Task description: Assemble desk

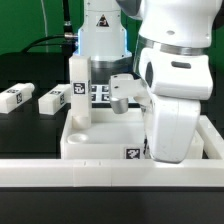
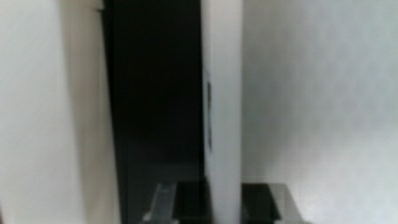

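The claw (image 2: 222, 205) is blurred and cut off at the edge.

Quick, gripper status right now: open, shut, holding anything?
Gripper: nearly shut, something thin and white held between its jaws.

I see free table (image 1: 30, 125) at the exterior view's left around loose legs (image 1: 52, 100), upright leg (image 1: 79, 85) and arm (image 1: 175, 90) crowding tray (image 1: 100, 142), wall (image 1: 80, 172) fronting it
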You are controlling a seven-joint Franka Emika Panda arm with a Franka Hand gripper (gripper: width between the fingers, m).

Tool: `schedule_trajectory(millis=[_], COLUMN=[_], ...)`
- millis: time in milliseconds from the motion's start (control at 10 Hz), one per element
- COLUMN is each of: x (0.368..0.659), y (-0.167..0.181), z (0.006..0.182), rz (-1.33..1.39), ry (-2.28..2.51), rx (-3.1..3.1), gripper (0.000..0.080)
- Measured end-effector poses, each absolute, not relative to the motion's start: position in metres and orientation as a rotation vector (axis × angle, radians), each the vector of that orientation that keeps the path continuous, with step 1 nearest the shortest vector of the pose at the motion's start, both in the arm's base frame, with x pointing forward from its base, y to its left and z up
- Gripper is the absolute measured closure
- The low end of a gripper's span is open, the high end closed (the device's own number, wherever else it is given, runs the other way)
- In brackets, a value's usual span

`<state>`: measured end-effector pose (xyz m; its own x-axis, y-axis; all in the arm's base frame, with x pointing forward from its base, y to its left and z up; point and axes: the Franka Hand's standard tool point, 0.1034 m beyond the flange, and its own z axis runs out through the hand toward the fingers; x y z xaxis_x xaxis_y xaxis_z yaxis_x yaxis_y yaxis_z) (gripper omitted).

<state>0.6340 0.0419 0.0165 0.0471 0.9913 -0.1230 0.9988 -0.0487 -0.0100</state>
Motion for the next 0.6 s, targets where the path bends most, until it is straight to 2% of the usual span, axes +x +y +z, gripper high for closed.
schedule_trajectory(millis=[400, 600], x=[0.635, 0.624], y=[0.047, 0.045], z=[0.015, 0.021], rz=[-0.158, -0.243], ry=[2.110, 2.130], rx=[2.225, 2.232], gripper=[0.0736, 0.0400])
